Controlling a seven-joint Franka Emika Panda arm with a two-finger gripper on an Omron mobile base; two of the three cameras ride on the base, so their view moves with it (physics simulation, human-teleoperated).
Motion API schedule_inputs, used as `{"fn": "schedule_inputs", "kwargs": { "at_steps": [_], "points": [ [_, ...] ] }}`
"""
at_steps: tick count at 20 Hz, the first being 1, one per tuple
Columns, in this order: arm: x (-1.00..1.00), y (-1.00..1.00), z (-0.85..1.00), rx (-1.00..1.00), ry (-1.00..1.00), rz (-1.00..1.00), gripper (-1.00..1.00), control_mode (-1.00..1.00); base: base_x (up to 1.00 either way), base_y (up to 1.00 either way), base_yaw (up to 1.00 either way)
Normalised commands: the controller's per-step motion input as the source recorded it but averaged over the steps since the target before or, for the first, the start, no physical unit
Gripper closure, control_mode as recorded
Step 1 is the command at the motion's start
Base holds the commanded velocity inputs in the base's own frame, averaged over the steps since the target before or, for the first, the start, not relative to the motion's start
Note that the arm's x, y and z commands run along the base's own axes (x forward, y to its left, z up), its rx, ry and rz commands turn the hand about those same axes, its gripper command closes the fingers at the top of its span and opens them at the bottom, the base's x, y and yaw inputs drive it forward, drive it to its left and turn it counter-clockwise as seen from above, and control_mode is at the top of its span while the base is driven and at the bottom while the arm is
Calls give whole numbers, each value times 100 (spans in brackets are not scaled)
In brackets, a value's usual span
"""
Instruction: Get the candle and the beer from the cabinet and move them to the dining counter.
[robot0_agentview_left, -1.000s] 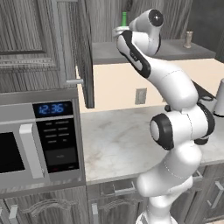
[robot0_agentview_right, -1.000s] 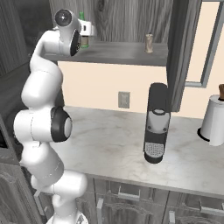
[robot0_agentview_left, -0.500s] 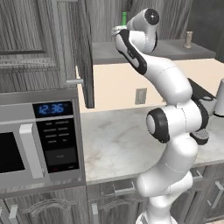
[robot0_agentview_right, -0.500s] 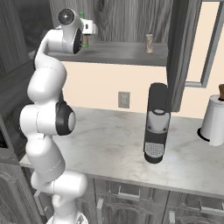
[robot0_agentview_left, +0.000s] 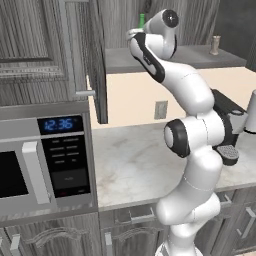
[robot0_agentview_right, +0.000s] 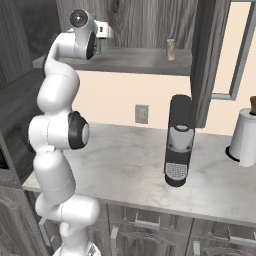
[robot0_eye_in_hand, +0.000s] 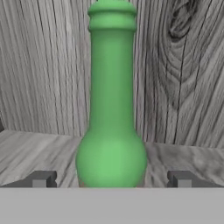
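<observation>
Gripper (robot0_eye_in_hand: 112, 178) spread wide and empty, beer (robot0_eye_in_hand: 112, 109) dead ahead at twelve o'clock — it should straddle the bottle squarely on the cabinet (robot0_agentview_right: 145, 59) shelf before squeezing.

arm: raised high, reaching forward | gripper (robot0_eye_in_hand: 111, 179): level, jaws spread wide, holding nothing

Base cams behind arm, both on cabinet (robot0_agentview_left: 150, 60); hand cam close.

Beer (robot0_eye_in_hand: 112, 109) smooth matt green; cabinet (robot0_eye_in_hand: 183, 65) grey wood-grain.
</observation>
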Motion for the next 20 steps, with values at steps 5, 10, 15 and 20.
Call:
{"fn": "schedule_inputs", "kwargs": {
  "at_steps": [5, 10, 15, 20],
  "points": [
    [25, 0, 0, 0, 1, 0, -100, -100, 0, 0, 0],
    [21, 0, 0, 0, 1, 0, 100, -100, 0, 0, 0],
    [2, 0, 0, 0, 0, 0, 100, -100, 0, 0, 0],
    [-31, 0, 0, 0, -7, 0, 100, -100, 0, 0, 0]
  ]
}}
